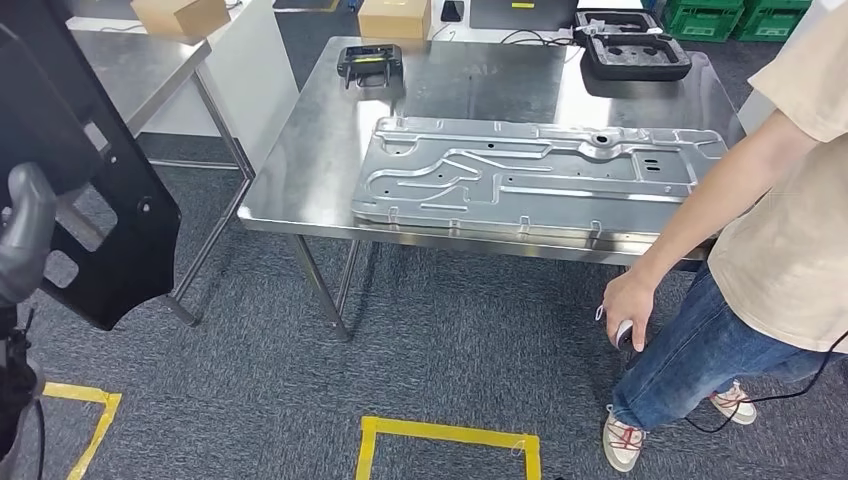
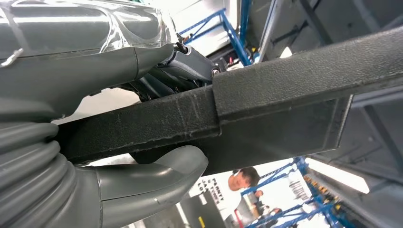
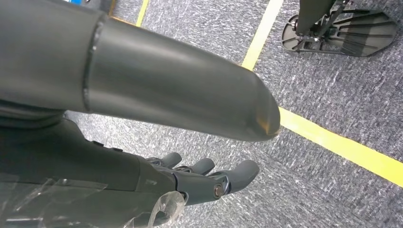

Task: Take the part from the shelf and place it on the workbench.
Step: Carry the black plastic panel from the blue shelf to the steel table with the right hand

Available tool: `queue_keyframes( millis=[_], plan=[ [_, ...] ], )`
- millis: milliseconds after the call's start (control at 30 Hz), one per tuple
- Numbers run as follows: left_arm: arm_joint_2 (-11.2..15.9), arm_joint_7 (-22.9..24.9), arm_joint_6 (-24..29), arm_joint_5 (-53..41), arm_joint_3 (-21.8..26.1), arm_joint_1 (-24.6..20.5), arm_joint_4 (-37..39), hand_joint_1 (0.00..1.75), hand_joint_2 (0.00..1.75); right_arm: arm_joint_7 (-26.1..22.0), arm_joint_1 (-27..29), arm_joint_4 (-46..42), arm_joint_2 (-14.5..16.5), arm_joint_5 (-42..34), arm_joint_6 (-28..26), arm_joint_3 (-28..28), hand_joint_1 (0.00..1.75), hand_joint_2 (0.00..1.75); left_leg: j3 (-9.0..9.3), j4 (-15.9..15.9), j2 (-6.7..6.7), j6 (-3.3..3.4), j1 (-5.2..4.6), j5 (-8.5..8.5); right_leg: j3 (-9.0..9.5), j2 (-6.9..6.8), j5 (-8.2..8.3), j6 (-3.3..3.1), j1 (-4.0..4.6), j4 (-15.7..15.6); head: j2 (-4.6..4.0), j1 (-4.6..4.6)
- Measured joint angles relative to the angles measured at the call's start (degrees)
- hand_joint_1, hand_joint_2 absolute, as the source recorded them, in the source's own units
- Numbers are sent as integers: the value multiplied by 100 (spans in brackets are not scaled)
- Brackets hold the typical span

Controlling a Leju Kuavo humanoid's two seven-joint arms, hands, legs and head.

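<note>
We're in a workshop: steel table (image 1: 300, 190) carrying a stamped metal panel (image 1: 530, 175), green crates (image 1: 740, 18) at one o'clock, yellow floor tape (image 1: 450, 435), blue racking (image 2: 237, 28) behind.

Black textured part (image 1: 110, 200) in the grey left hand (image 1: 25, 235); silver workbench (image 1: 300, 170) with pale grey stamped panel (image 1: 540, 175); mottled grey-blue carpet (image 1: 450, 350) with yellow tape lines (image 1: 445, 432)

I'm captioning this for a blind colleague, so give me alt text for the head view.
The robot's left hand holds a flat black part at the left edge, short of a steel workbench that carries a large stamped metal panel. A person stands at the workbench's right end, over grey carpet marked with yellow tape.
</note>
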Motion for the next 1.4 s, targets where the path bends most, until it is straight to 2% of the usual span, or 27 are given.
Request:
queue_keyframes(
  millis=[67,133,167,200,233,300,367,467,533,567,633,667,700,733,800,867,900,1000,1067,1133,1167,1200,1233,1267,1333,1367,1400],
  plan=[
    [3,27,-43,28,-18,-65,-6,175,175,3,-20,-3,41,12,10,23,0,0,-297,613,11,-66,17,-279,31,-8,-22,-55,-13,-6,0,-5],
    [4,40,-97,71,-48,-107,-9,175,175,17,-44,-3,81,40,27,46,0,0,-813,1511,12,-110,25,-581,62,-10,-58,-86,-13,-6,-1,-8],
    [4,45,-127,98,-66,-117,-10,175,175,31,-58,-3,105,56,40,57,0,0,-1006,1787,12,-113,27,-613,86,-9,-81,-93,-11,-6,-1,-8],
    [4,47,-154,122,-82,-132,-11,175,175,45,-69,-3,128,69,58,65,0,0,-1085,1825,12,-101,26,-527,119,-6,-107,-94,-7,-6,-1,-9],
    [4,48,-174,142,-97,-161,-12,175,175,58,-79,-3,155,79,76,74,0,0,-1033,1599,13,-74,21,-329,162,-3,-136,-92,0,-7,-1,-9],
    [4,48,-210,165,-116,-258,-27,175,175,75,-96,-3,223,99,104,97,0,0,-691,698,37,37,-23,186,255,1,-195,-79,12,-13,-1,-9],
    [3,51,-238,174,-137,-365,-54,175,175,82,-119,-3,288,110,124,121,0,0,-416,13,70,143,-86,454,317,12,-263,-36,29,-37,-1,-10],
    [0,58,-279,158,-190,-480,-73,175,175,93,-151,-3,346,102,167,145,0,0,-284,-194,63,182,-88,453,374,10,-283,46,49,10,-1,-7],
    [-1,58,-304,138,-226,-546,-84,175,175,96,-160,-3,372,85,184,149,0,0,-202,-210,57,221,-63,435,284,-3,-437,92,47,281,-1,0],
    [-2,57,-309,135,-240,-573,-89,175,175,95,-161,-3,384,78,188,150,0,0,-171,-211,57,243,-53,425,129,-6,-595,116,41,584,-1,4],
    [-3,58,-310,134,-274,-600,-92,175,175,95,-151,-3,411,77,192,152,0,0,-136,-208,57,277,-52,383,-368,-7,-932,157,32,1417,-1,9],
    [-4,59,-311,134,-294,-600,-92,175,175,95,-141,-3,421,77,192,153,0,0,-112,-207,52,279,-47,355,-587,-7,-1016,178,25,1714,-1,9],
    [-4,61,-311,134,-315,-598,-92,175,175,95,-128,-3,429,78,192,154,0,0,-75,-206,41,271,-37,319,-712,-8,-997,197,15,1806,-1,9],
    [-5,62,-311,134,-334,-598,-92,175,175,95,-116,-3,435,78,192,155,0,0,-22,-203,28,251,-20,275,-710,-8,-859,217,1,1646,-1,8],
    [-9,63,-315,134,-364,-603,-92,175,175,92,-94,-3,450,78,193,157,0,0,90,-188,4,180,13,165,-463,-4,-327,267,-43,836,-1,10],
    [-13,63,-332,134,-392,-626,-93,175,175,79,-87,-2,476,78,198,157,0,0,157,-143,-4,100,15,36,-259,-24,33,257,-80,186,-1,11],
    [-14,63,-341,134,-410,-644,-94,175,175,70,-93,-1,490,78,202,157,0,0,182,-123,-3,58,10,-14,-225,-32,88,219,-86,62,-1,13],
    [-20,62,-345,133,-460,-689,-99,175,175,51,-125,0,509,78,206,156,0,0,250,-30,7,-25,30,-106,-128,-36,38,56,-76,51,-1,8],
    [-21,62,-344,134,-475,-710,-101,175,175,45,-131,0,517,78,207,156,0,0,-6,472,15,-76,50,-223,-27,-22,-11,-20,-84,49,-1,0],
    [-21,62,-344,134,-500,-714,-101,175,175,43,-132,0,517,77,208,156,0,0,-548,1322,17,-127,59,-478,47,-8,-89,-61,-84,48,-1,-7],
    [-22,61,-344,134,-514,-705,-101,175,175,43,-132,0,518,77,208,156,0,0,-797,1639,17,-138,62,-604,87,-3,-133,-68,-82,47,0,-8],
    [-22,61,-344,134,-527,-697,-101,175,175,43,-131,-1,520,77,210,156,0,0,-955,1758,17,-137,63,-652,141,5,-182,-68,-78,47,0,-8],
    [-22,61,-344,134,-537,-693,-101,175,175,43,-128,-1,524,76,211,156,0,0,-1004,1653,17,-122,62,-578,209,14,-234,-64,-73,46,-1,-8],
    [-22,61,-344,134,-543,-694,-101,175,175,43,-126,-1,529,76,213,156,0,0,-950,1346,18,-89,51,-374,287,20,-288,-57,-66,43,-1,-9],
    [-22,58,-346,134,-551,-705,-102,175,175,45,-116,-1,553,76,215,156,0,0,-708,470,54,39,-12,244,431,27,-388,-29,-53,26,-1,-9],
    [-23,58,-348,134,-554,-715,-102,175,175,49,-117,-1,564,74,224,156,0,0,-615,151,74,98,-50,442,479,35,-429,-4,-50,1,-1,-9],
    [-23,57,-351,135,-557,-729,-103,175,175,55,-119,0,571,71,240,155,0,0,-552,-47,91,142,-83,550,526,39,-455,29,-50,-35,-1,-9]
  ],
)
